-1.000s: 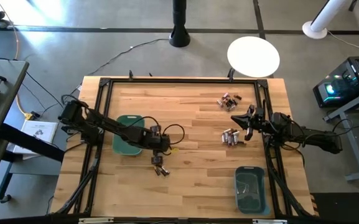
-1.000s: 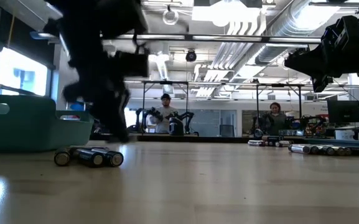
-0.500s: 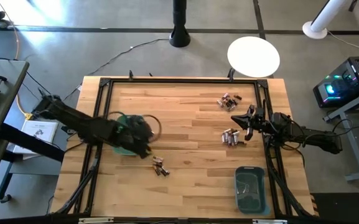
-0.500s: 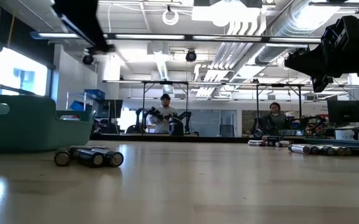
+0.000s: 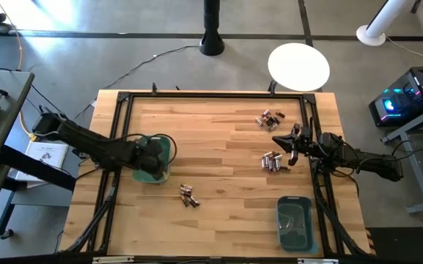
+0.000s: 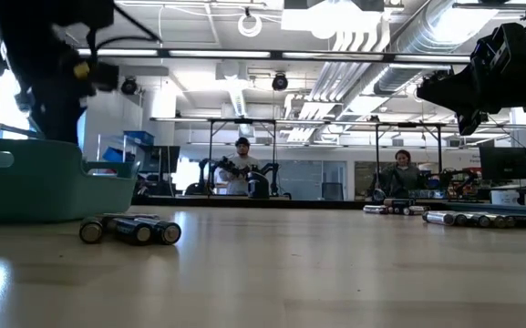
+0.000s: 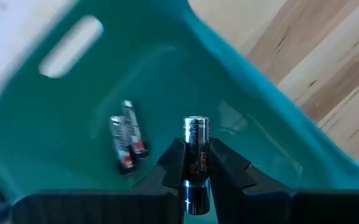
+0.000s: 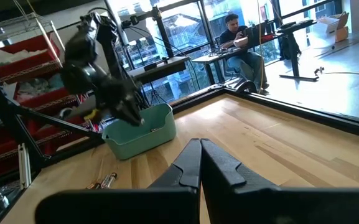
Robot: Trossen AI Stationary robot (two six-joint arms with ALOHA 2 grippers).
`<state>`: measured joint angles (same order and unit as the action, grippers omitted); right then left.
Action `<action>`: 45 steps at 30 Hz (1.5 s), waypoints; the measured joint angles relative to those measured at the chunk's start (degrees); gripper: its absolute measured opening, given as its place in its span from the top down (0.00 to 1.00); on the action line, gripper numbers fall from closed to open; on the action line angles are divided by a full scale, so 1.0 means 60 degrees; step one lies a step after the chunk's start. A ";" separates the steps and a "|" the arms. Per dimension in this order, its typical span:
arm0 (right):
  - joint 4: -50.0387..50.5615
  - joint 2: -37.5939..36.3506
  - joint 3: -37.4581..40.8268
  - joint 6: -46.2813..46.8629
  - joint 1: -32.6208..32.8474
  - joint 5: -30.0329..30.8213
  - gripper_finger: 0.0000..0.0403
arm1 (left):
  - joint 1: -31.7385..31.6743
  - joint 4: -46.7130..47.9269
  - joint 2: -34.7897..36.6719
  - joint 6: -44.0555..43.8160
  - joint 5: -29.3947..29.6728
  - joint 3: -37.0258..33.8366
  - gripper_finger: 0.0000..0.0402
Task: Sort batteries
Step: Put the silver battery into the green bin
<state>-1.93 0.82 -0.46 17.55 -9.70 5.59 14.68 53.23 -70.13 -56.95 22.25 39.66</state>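
- Left gripper [image 7: 195, 163] is pinching a battery [image 7: 195, 149] over the left teal bin [image 5: 142, 173], where two cells [image 7: 125, 135] are lying.
- Delivery step; next, fingers spreading to drop it.
- Right gripper [image 8: 199, 163] is waiting, pressed together, right.

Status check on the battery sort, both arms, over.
Left gripper shut on a battery, above the left teal bin; two batteries inside. Right gripper shut, empty, waiting at right edge. Nothing in the way.
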 joint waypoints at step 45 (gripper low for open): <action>0.0002 0.0004 0.0002 0.0001 -0.0001 0.0001 1.00 | -0.1078 -0.1709 -0.0004 0.1031 -0.0363 -0.1551 0.64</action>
<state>-1.91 0.84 -0.45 17.55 -9.70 5.60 8.21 42.98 -70.15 -50.76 20.07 30.35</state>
